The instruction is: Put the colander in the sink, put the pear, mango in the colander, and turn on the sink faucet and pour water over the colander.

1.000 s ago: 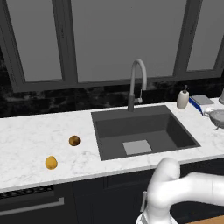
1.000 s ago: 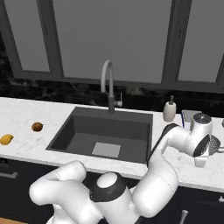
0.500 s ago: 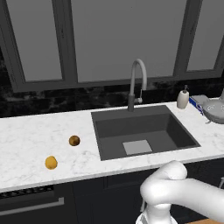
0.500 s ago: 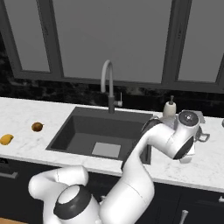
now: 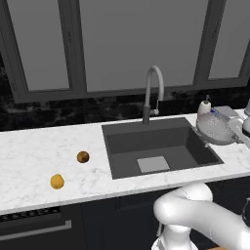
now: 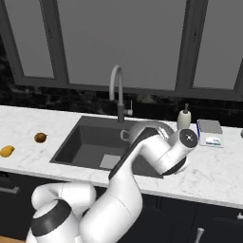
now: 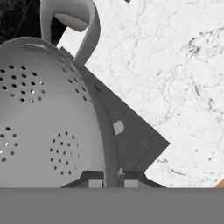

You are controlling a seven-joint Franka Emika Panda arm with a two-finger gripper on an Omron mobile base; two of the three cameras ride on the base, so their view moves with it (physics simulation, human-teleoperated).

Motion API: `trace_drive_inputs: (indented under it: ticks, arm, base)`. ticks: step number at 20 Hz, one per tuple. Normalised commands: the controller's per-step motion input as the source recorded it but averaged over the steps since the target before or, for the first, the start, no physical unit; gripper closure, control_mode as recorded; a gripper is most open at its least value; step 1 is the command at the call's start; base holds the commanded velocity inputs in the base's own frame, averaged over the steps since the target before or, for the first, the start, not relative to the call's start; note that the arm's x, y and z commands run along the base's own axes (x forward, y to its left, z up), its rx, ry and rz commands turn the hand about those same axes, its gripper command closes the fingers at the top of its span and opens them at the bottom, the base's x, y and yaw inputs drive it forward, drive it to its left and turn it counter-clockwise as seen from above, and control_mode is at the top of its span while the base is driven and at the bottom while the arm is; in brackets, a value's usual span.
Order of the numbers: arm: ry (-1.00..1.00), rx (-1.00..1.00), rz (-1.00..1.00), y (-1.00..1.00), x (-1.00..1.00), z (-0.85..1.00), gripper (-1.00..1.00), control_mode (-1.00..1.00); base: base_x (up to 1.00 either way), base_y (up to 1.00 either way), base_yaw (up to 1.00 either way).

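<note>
Your gripper [image 7: 107,180] is pinched shut on the rim of the round pale grey perforated colander [image 7: 48,122], held over the right edge of the dark grey rectangular sink [image 5: 161,146]. Keep it level, carry it toward the basin's middle, lower before releasing.

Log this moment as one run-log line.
step: carrying colander to sink | tool: shut on colander rim | pear, mango: on counter | faucet: no water seen

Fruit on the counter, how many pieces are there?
2, both left of the sink: the pear nearer it, the mango farther out toward the counter's front edge.
</note>
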Motion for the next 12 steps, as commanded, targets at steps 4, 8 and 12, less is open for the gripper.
trace_drive_inputs:
  ticks: [4, 8, 12]
  arm:
    - [0.01, 0.05, 0.55, 0.48, 0.32, 0.0, 1.0, -1.0]
    - [0.13, 0.05, 0.38, 0.46, 0.49, 0.0, 1.0, -1.0]
    - [0.23, 0.01, 0.22, 0.72, 0.47, 0.0, 1.0, -1.0]
  base:
    - [0.0, 0.0, 0.0]
    - [0.0, 0.0, 0.0]
    - [0.0, 0.0, 0.0]
